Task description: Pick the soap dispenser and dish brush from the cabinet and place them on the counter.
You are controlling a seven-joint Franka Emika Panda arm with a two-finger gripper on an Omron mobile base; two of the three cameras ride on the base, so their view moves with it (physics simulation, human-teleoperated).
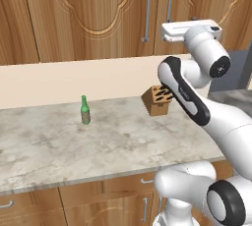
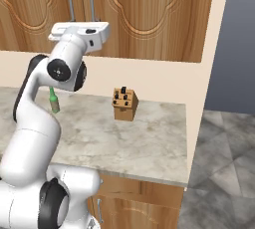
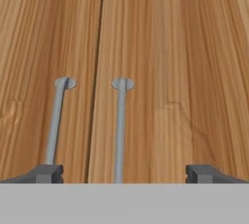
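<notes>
Wooden doors of the cabinet (image 3: 146,47) are both closed, so you cannot see the soap dispenser or the dish brush; judging by the task, both sit inside, behind these panels, straight ahead of the end effector (image 3: 124,172).

End effector: released, fingers spread wide, grasping nothing. It is raised up to door height, pointing at the cabinet front, close to it but not touching, as far as the base views let you tell.

Key relation: two silver bar handles flank the seam between the doors. The left handle (image 3: 56,121) rises just above the left fingertip (image 3: 46,172); the right handle (image 3: 120,121) stands between the two fingertips, left of centre. Both bars run long-axis vertical, across the finger gap, so a closing pinch would take the right bar crosswise.

Judgement: you need a door open first. The right handle is the better lined-up target; shift slightly left to centre on it.

Tabletop (image 1: 123,141) below carries a green bottle (image 1: 85,111) at the left and a knife block (image 1: 157,99) to the right, both well below the end effector.
</notes>
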